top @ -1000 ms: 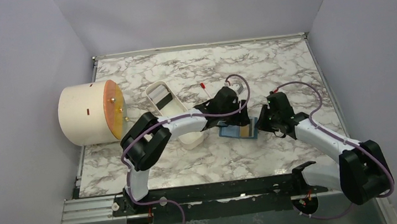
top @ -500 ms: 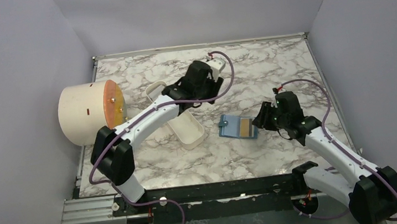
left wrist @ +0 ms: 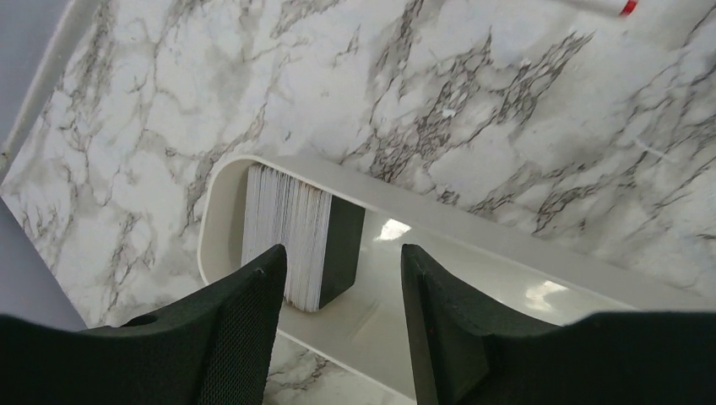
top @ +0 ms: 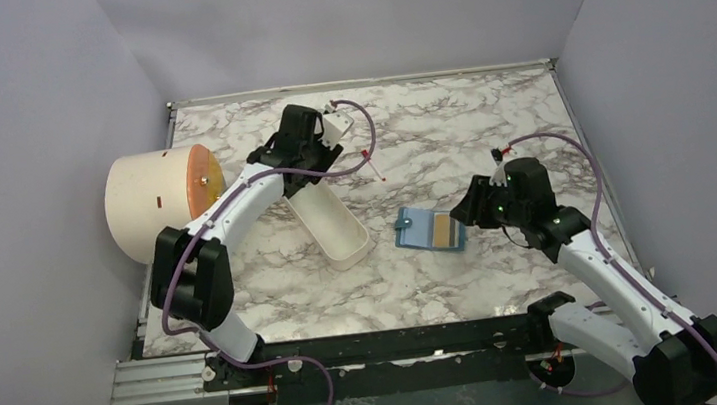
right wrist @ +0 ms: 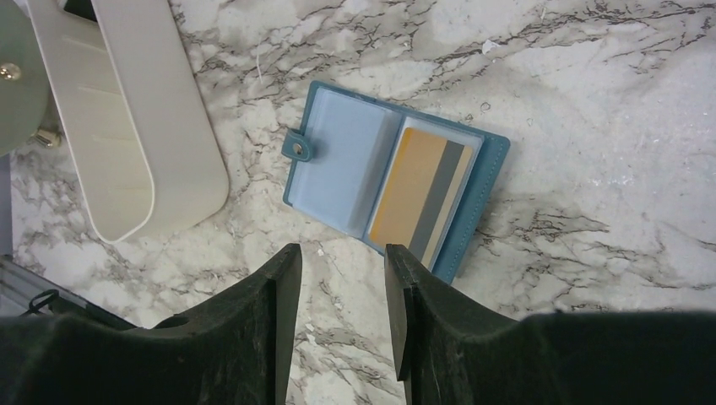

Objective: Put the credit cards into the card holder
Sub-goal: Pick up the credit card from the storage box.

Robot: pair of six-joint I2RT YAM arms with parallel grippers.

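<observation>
The teal card holder [top: 425, 228] [right wrist: 338, 169] lies open on the marble table. A yellow-orange credit card with a grey band [right wrist: 418, 198] sits in its right pocket. My right gripper [right wrist: 342, 251] [top: 471, 211] hovers just off the holder's near-right edge, open, with only bare marble between its fingers. More credit cards [left wrist: 287, 232] stand on edge as a stack at the far end of the white oval tray [left wrist: 439, 245]; the front one is dark grey. My left gripper [left wrist: 344, 253] [top: 305, 158] hangs above that stack, open and holding nothing.
The long white tray [top: 337, 227] [right wrist: 127, 126] runs diagonally left of the holder. A cream cylinder with a round orange face [top: 159, 205] lies at the table's left edge. A thin red-tipped stick [top: 371, 166] rests to the right of the tray. Grey walls enclose three sides.
My left arm has swung from over the card holder back and left to the tray's far end. My right gripper has opened and drawn slightly back from the holder.
</observation>
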